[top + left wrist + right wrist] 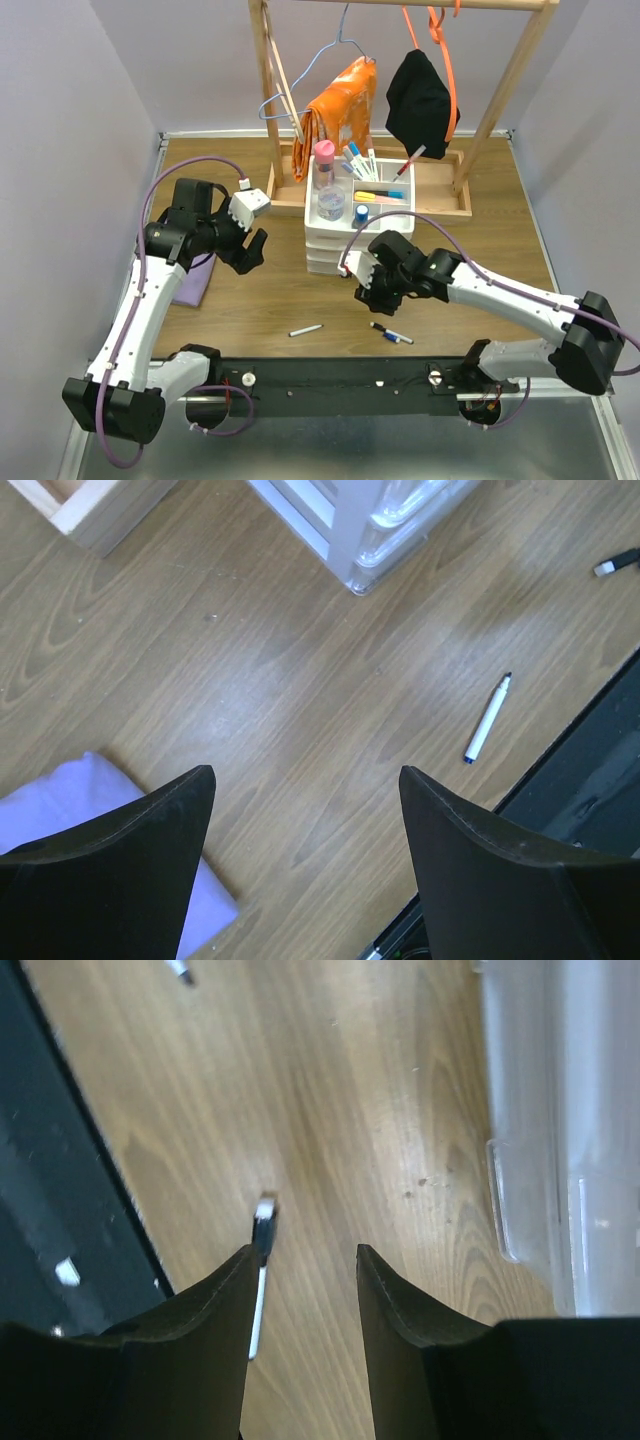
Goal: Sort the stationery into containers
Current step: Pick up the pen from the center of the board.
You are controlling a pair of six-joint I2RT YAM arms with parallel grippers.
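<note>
**Fig. View from above, with both wrist views.** My left gripper (248,252) hung over the left half of the desk (250,305), beside the purple cloth (190,282). Its fingers (150,840) were spread wide with nothing between them, and only bare wood showed in the gap. My right gripper (365,293) hung low over the middle of the desk, just in front of the drawer unit (322,255). Its fingers (225,1305) were about half parted and likewise empty.

Three pieces of stationery lay loose near the desk's near edge: a white pen (306,329) at the centre, and a black marker (391,333) and a short blue piece a little to its right. In the right wrist view the marker lay just outside one finger, not between the pair, so I judged that no grasp had been made. The narrower gap would suit so thin a barrel, but the gripper would have to shift sideways to straddle it.

The white tray (310,205) topped the drawer unit toward the far edge, in front of the wooden rack base (440,205). At its left end stood a pink-capped clear bottle (331,203), upright as tall things sit best. Pens (358,160) leaned in the far compartments, and orange and yellow markers (380,196) lay flat nearer the middle. By my judgement the sort was nearly complete, with three pieces left.
</note>
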